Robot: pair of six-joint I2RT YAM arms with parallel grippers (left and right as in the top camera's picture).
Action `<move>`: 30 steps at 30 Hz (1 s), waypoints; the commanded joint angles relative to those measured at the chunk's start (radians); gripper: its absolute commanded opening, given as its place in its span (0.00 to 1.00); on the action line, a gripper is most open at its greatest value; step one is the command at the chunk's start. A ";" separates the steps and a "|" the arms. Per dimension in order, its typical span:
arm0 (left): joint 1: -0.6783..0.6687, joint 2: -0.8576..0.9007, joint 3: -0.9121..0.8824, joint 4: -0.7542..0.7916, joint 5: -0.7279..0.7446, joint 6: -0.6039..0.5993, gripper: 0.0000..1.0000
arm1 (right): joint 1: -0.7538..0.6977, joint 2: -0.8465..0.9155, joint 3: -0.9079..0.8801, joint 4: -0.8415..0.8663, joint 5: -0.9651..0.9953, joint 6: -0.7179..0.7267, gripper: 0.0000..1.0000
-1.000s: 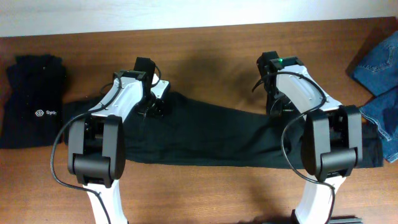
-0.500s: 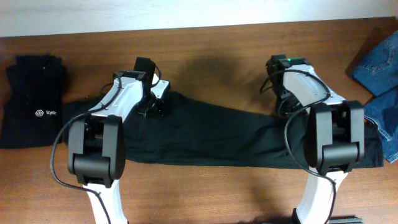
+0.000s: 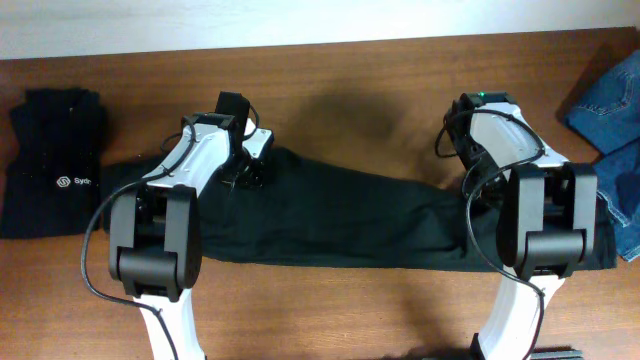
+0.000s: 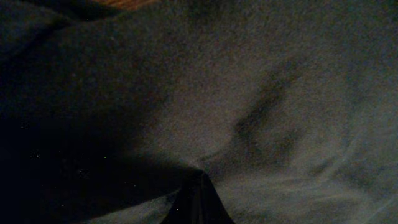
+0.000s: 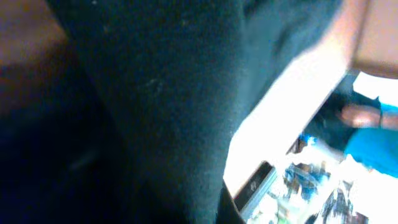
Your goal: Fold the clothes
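Note:
The clothes, plain black long trousers (image 3: 340, 215), lie stretched left to right across the wooden table. My left gripper (image 3: 250, 168) sits on their far edge near the left end and is shut on a raised pinch of black fabric (image 4: 199, 186). The same cloth fills the left wrist view. My right gripper (image 3: 472, 178) is at the far edge near the right end, shut on the trousers. There the black fabric (image 5: 161, 93) hangs close in front of the right wrist camera and hides the fingers.
A folded black top with a small white logo (image 3: 50, 165) lies at the left end of the table (image 3: 340, 70). Blue denim jeans (image 3: 612, 110) are heaped at the right edge, touching the trousers' right end.
My right gripper has slid to the right along the trousers' far edge and gone from open to shut on the fabric. The left arm has not moved.

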 commanded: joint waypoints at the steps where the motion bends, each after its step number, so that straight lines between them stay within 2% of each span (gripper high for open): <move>1: 0.011 0.032 -0.013 0.023 -0.035 -0.006 0.01 | -0.003 -0.049 0.018 -0.024 -0.006 0.159 0.04; 4: 0.011 0.032 -0.013 0.025 -0.035 -0.006 0.01 | -0.004 -0.103 0.018 -0.026 -0.034 0.145 0.04; 8: 0.011 0.032 -0.013 0.029 -0.035 -0.006 0.01 | -0.028 -0.171 0.003 0.002 -0.072 0.027 0.04; 15: 0.018 0.032 -0.013 0.032 -0.034 -0.006 0.01 | -0.137 -0.270 -0.165 0.120 -0.173 -0.033 0.04; 21: 0.018 0.032 -0.013 0.032 -0.034 -0.006 0.01 | -0.212 -0.337 -0.333 0.241 -0.237 -0.034 0.04; 26: 0.018 0.032 -0.013 0.031 -0.034 -0.006 0.01 | -0.253 -0.347 -0.404 0.327 -0.246 -0.019 0.04; 30: 0.018 0.032 -0.013 0.027 -0.035 -0.006 0.01 | -0.287 -0.347 -0.418 0.341 -0.241 0.087 0.04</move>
